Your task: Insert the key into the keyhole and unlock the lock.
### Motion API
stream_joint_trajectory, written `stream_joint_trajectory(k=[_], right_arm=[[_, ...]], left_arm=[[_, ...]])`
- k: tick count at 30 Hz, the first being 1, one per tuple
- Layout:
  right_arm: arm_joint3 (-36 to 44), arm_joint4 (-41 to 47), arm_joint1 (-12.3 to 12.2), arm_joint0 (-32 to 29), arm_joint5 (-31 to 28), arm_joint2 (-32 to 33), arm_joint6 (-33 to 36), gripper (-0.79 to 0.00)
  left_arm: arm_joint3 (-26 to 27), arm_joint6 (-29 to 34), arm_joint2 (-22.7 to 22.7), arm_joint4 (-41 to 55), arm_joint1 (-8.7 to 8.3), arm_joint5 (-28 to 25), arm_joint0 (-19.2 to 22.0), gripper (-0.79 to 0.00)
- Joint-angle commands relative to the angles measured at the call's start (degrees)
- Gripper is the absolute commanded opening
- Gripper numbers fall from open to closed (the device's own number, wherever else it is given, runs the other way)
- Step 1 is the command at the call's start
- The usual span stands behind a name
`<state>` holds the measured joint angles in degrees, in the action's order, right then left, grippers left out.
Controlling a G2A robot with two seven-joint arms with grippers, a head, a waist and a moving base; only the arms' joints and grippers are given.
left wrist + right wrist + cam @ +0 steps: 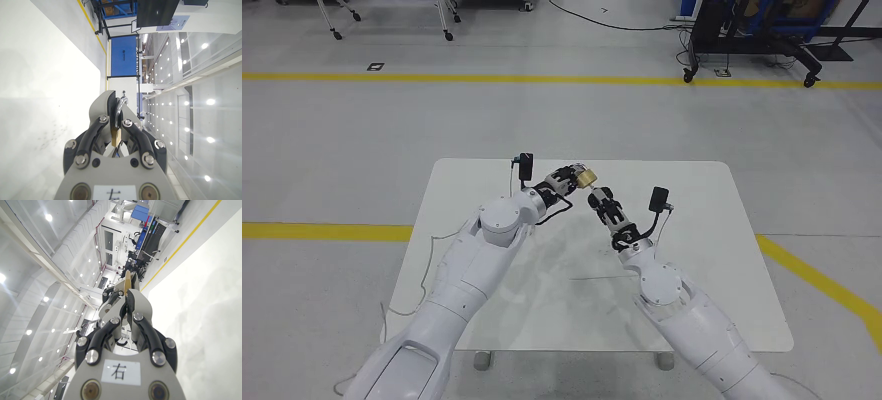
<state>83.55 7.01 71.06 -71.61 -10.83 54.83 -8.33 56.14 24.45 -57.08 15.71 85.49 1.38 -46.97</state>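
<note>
The brass padlock (585, 177) hangs above the far middle of the white table (692, 300). My left gripper (574, 180) is shut on it. In the left wrist view the silver shackle (121, 108) is pinched between the fingers of that gripper (118, 102), and the brass body (115, 137) points toward my right gripper. My right gripper (598, 198) sits just in front of the lock with its tips almost touching it. In the right wrist view this gripper (127, 295) is shut on the small key (127, 283). The key runs straight to the padlock's brass body, and its tip is hidden.
Both grippers are raised over the white table (47, 75), whose far edge is close beyond them. A yellow floor line (562, 78) and wheeled stands (752, 40) lie well past the table.
</note>
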Motion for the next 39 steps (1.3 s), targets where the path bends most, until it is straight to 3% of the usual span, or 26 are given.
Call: stream_joint_trajectory(k=[1,16,17,18,34,39], right_arm=[[-0.1,-1.2,0.1,0.0,0.2,0.1,-0.4,-0.785],[-1.0,-4.9,1.6,0.8,1.5,1.0,-1.6,-0.785],[-0.9,-4.4,1.7,0.8,1.3,1.0,-1.4,-0.446],[-1.0,-3.9,1.8,0.8,1.2,1.2,-1.1,0.0],[-1.0,-3.1,1.8,0.7,1.1,1.4,-0.3,0.0],[1.3,13.4,1.9,-1.7,-0.3,5.2,8.4,-0.009]], left_arm=[[0.0,0.1,-0.1,-0.1,0.03,0.0,-0.1,-0.785],[0.2,1.9,-0.2,-1.3,0.19,-0.2,-0.2,-0.785],[0.2,2.0,-0.3,-1.2,0.2,-0.2,-0.3,-0.785],[0.2,1.9,-0.4,-1.2,0.21,-0.2,-0.3,-0.785],[0.4,-0.3,-2.0,0.5,0.48,0.9,-0.6,-0.785],[0.5,-0.6,-2.4,0.5,0.51,0.5,-0.7,-0.785]])
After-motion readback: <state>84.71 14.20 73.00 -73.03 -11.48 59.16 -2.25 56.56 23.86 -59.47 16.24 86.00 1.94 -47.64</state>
